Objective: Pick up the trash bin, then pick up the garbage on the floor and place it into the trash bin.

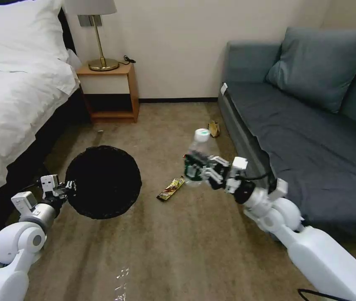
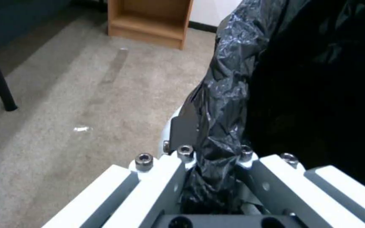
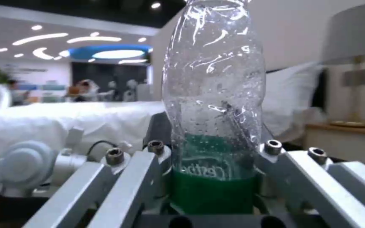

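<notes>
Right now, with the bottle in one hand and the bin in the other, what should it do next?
Probably carry the bottle sideways until it is above the trash bin. The right hand grips it clear of the floor, while the left hand holds the bin's rim, mouth open.

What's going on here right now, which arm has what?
The left gripper is shut on the rim of the trash bin, pinching its black liner and holding it beside the bed. The right gripper is shut on the clear plastic bottle, held upright above the carpet, apart from the bin. A snack wrapper lies on the floor between them.
</notes>
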You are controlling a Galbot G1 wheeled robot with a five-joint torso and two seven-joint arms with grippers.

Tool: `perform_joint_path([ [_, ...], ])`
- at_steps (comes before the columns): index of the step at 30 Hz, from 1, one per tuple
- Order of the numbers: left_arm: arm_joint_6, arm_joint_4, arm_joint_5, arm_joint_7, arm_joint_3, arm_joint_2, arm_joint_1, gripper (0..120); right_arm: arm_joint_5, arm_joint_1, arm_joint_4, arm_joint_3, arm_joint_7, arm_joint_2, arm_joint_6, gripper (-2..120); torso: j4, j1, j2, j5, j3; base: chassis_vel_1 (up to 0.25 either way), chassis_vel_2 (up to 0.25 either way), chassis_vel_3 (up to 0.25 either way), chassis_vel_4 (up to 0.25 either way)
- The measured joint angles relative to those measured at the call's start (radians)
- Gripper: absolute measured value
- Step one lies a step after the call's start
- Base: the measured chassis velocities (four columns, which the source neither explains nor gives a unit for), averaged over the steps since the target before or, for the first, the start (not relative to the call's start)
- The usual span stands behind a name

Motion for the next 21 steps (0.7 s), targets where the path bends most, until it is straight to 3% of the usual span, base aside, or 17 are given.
perform_joint_path([
  [2,0.0,-0.003,0.002,-0.001,0.001,-0.003,0.004,2,0.001,0.109,-0.052,-0.103,-0.001,0.028,0.002,22,0.0004,0.0,0.0,-0.0004,0.0,0.0,0.0,0.0,0.0],
  [9,0.006,-0.006,0.008,-0.011,0.007,-0.014,0.004,2,0.005,0.26,-0.152,-0.29,0.025,0.145,0.003,22,-0.0003,0.0,0.0,-0.0004,0.0,0.0,0.0,0.0,0.0],
  [12,0.008,-0.006,0.01,-0.012,0.007,-0.015,0.003,2,0.002,0.281,-0.174,-0.319,0.027,0.178,0.003,22,-0.0005,0.0,0.0,-0.0005,0.0,0.0,0.0,0.0,0.0],
  [15,0.009,-0.004,0.011,-0.013,0.007,-0.017,0.002,2,-0.006,0.348,-0.26,-0.387,0.029,0.3,0.007,22,0.0002,0.0,0.0,-0.0006,0.0,0.0,0.0,0.0,0.0],
  [21,0.005,-0.002,0.016,0.02,0.011,-0.021,0.005,2,-0.02,0.404,-0.365,-0.428,0.022,0.401,0.018,22,0.0,0.0,0.0,-0.0003,0.0,0.0,0.0,0.0,0.0],
])
